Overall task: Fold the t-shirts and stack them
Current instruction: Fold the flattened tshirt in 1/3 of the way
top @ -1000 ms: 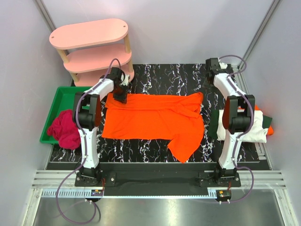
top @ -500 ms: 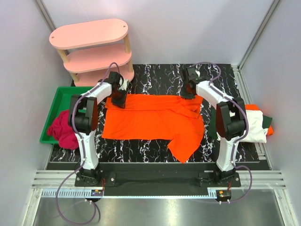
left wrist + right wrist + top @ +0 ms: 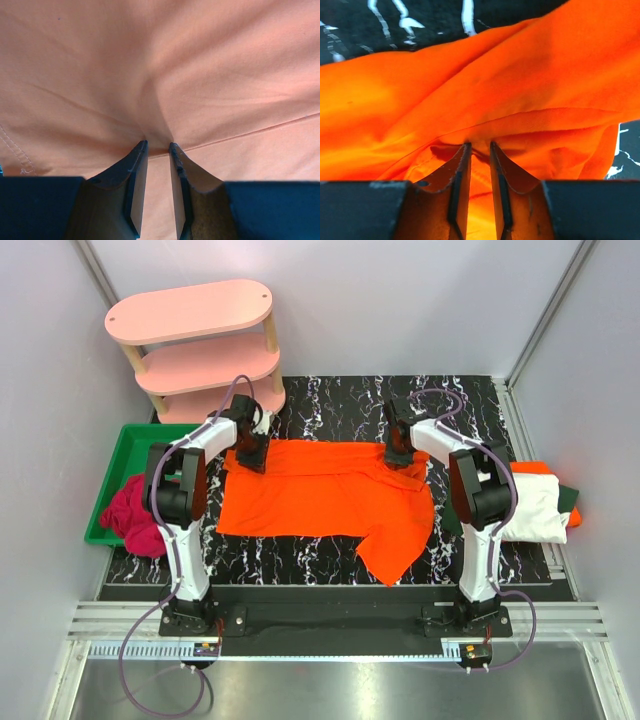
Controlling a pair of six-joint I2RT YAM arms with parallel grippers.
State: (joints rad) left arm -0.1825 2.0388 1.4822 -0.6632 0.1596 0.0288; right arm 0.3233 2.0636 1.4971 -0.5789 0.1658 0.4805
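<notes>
Shirt: orange t-shirt spread flat across desk, one sleeve trailing toward the near edge.
Left end effector: clamped on a pinch of cloth at the far left corner.
Right end effector: nipped onto a bunched fold at the far right corner.
Reason: matched far-edge grips, likely for drawing that edge nearward in one fold.
Stack: folded t-shirts at desk's right end, well apart.
</notes>
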